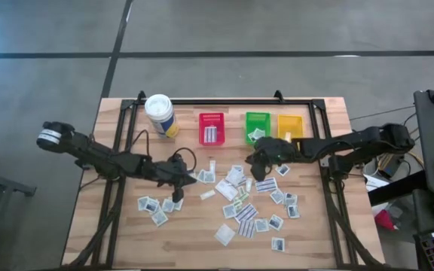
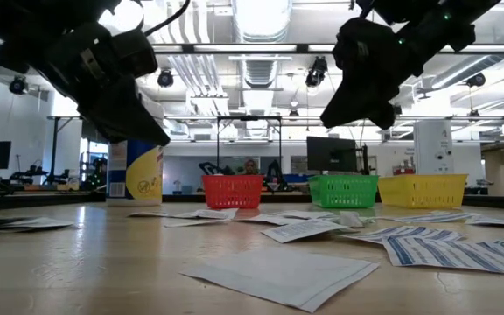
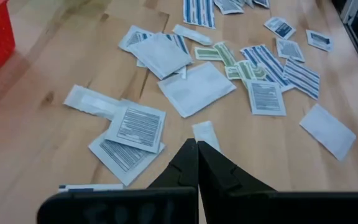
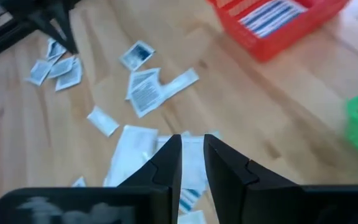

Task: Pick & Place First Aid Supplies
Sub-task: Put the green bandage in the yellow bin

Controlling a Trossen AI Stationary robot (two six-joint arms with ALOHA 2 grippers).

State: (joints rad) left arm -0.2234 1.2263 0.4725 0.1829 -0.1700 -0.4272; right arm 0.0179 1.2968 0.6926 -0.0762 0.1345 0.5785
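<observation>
We look down on a wooden table [image 1: 126,233] with two dark arms reaching toward its middle. Along the far edge stand a white canister [image 1: 160,115], a red bin [image 1: 211,128], a green bin [image 1: 257,126] and a yellow bin [image 1: 290,126].

Sorting has barely begun, we judge. The red bin holds a striped packet or two, the green bin holds two white packets, and we cannot see anything in the yellow bin. Most packets [image 1: 243,207] lie scattered flat across the table's middle and near side, with a smaller cluster [image 1: 157,207] toward the left.

The right gripper [image 4: 192,163] hangs above the main scatter, near the green bin, its fingers a narrow gap apart with a packet between them. The left gripper [image 3: 197,163] hovers over the smaller cluster, fingers pressed together, empty.
</observation>
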